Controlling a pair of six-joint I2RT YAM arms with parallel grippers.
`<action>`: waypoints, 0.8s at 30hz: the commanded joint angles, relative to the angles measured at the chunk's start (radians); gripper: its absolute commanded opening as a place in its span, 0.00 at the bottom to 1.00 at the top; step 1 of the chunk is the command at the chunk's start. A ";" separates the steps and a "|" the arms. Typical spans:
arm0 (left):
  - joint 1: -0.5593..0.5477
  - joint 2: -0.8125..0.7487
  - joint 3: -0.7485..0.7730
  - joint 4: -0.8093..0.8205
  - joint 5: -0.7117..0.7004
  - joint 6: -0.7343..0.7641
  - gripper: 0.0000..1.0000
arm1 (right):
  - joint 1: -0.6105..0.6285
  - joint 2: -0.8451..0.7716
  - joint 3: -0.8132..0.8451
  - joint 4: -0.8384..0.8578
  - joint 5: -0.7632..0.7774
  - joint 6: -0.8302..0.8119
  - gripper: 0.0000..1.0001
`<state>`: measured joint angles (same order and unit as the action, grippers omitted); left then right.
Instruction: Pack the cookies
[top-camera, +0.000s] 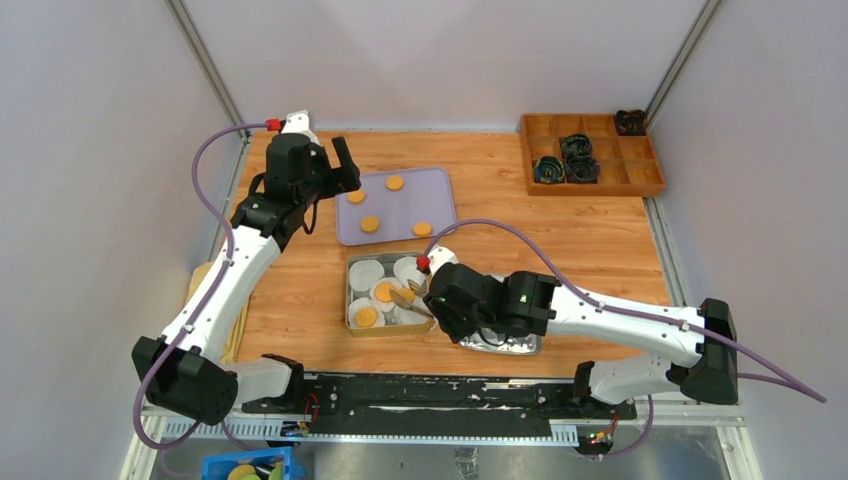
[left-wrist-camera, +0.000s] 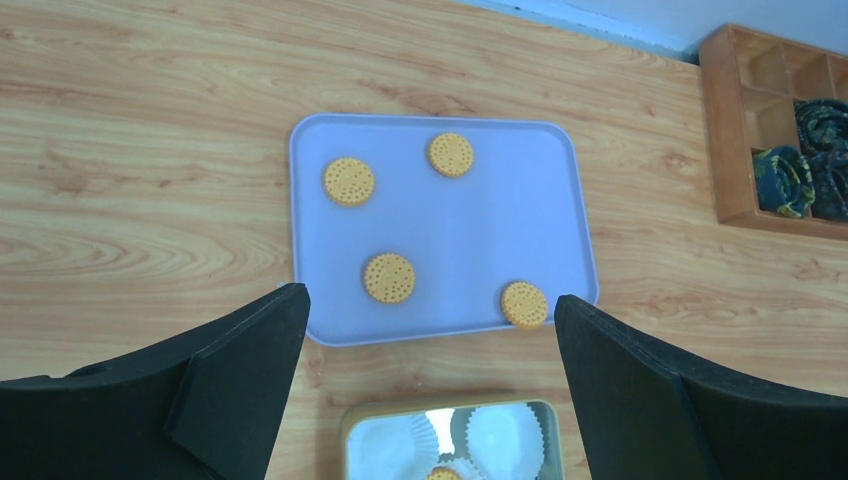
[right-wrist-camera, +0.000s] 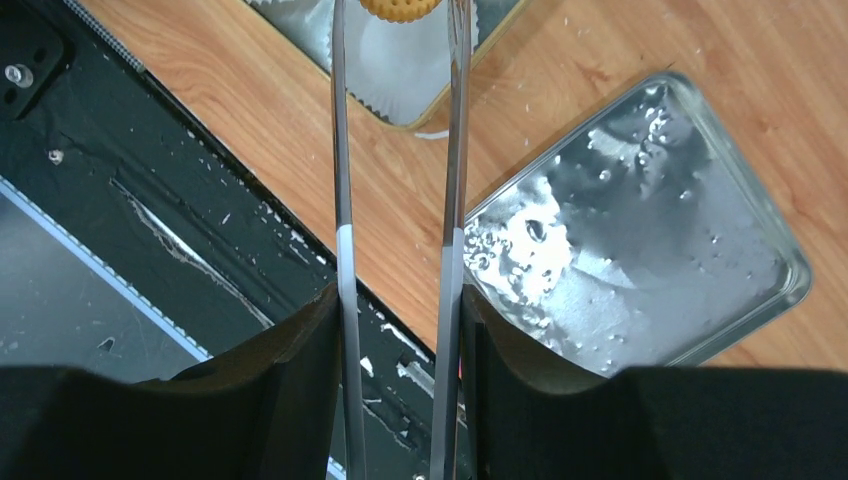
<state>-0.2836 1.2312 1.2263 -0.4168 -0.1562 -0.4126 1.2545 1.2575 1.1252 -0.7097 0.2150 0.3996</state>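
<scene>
My left end effector (left-wrist-camera: 428, 305) hangs with its fingers wide apart above the lavender tray (left-wrist-camera: 520, 200) at upper centre of the worktop (top-camera: 560, 240), where four cookies (left-wrist-camera: 349, 181) lie spread out. My right end effector (right-wrist-camera: 398, 310) is clamped on metal tongs (right-wrist-camera: 342, 150). A fifth cookie (right-wrist-camera: 400, 8) sits between their tips, over the tin (top-camera: 349, 290) of paper liners (top-camera: 365, 272) at lower centre.

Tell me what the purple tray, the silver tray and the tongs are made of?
The purple tray looks like smooth matte plastic: even colour, rounded corners. The silver tray looks like thin polished metal; it mirrors light in blotches. The tongs look like thin bare metal strips, grey and glossy, probably steel.
</scene>
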 joint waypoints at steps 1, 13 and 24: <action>0.004 -0.028 -0.011 0.009 0.013 -0.003 1.00 | 0.041 0.007 -0.014 -0.037 0.036 0.072 0.24; 0.004 -0.040 -0.009 -0.001 0.017 0.000 1.00 | 0.067 0.023 -0.022 -0.089 0.075 0.108 0.45; 0.004 -0.050 -0.005 -0.004 0.018 0.007 1.00 | 0.076 0.007 -0.001 -0.104 0.109 0.113 0.57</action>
<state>-0.2836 1.2072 1.2224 -0.4171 -0.1452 -0.4122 1.3140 1.2816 1.1065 -0.7818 0.2665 0.4957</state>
